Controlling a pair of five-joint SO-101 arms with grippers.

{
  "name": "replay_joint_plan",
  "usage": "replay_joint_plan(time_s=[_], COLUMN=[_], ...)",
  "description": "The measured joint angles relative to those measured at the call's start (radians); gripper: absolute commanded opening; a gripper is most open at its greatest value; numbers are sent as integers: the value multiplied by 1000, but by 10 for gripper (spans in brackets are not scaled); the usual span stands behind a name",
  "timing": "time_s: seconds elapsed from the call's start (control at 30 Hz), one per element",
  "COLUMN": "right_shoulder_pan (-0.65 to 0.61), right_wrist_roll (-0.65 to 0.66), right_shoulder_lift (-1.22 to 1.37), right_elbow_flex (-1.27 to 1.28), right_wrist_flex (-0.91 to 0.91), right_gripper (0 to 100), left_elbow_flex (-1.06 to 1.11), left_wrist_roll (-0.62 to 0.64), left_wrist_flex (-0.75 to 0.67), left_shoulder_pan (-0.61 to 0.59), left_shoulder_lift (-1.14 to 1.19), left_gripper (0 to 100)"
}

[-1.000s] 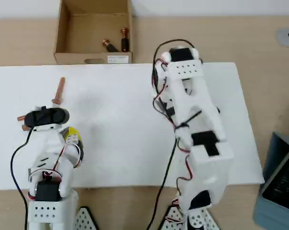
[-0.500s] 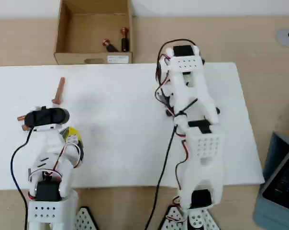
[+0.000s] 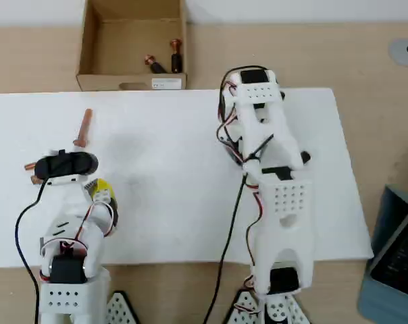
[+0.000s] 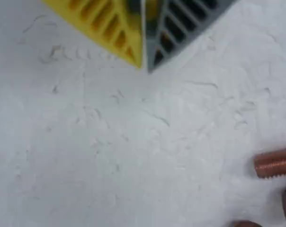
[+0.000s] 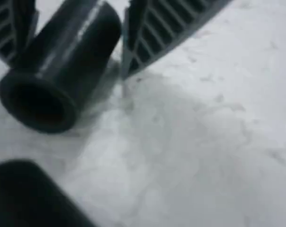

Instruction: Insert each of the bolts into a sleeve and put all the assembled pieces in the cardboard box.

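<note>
Left claw points down at the white sheet on the desk. Its yellow and grey fingers are pressed together at the tips with nothing between them. Just to its left lie two copper bolts, side by side and partly hidden. The wrist view catches the threaded end of one bolt flat on the sheet, near the tips but apart from them. A third bolt lies a little ahead of this claw, alone on the sheet. Farther ahead and to its right stands the box, off the sheet, with two assembled pieces close together in the corner nearest the right claw. Right claw is down at the sheet under its arm, open around a black sleeve with a finger on each side. The sleeve's open end faces the camera. Another dark rounded shape sits just beside that sleeve; what it is I cannot tell.
</note>
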Motion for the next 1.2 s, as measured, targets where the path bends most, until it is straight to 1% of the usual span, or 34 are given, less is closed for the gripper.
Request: replay_joint_plan(time_s=[0.07,0.4,0.53,0.6,0.87,1.07,1.2], right_shoulder_pan=[8,12,12,12,-81,-97,-97], right_wrist_roll=[0,0,0,28,126,189,253], right_shoulder_lift=[2,2,2,-6,-273,-453,-571], right_elbow_flex=[0,0,-38,-55,-115,-115,-114], right_wrist_flex=[3,5,28,28,26,26,26], right_gripper=[7,9,9,9,9,9,9], left_elbow_flex=[0,0,0,0,0,0,0], left_wrist_roll=[0,0,0,0,0,0,0], left_wrist_flex=[0,0,0,0,0,0,0], left_shoulder_pan=[0,0,0,0,0,0,0], left_shoulder_lift=[0,0,0,0,0,0,0], left_gripper=[2,2,2,2,2,2,2])
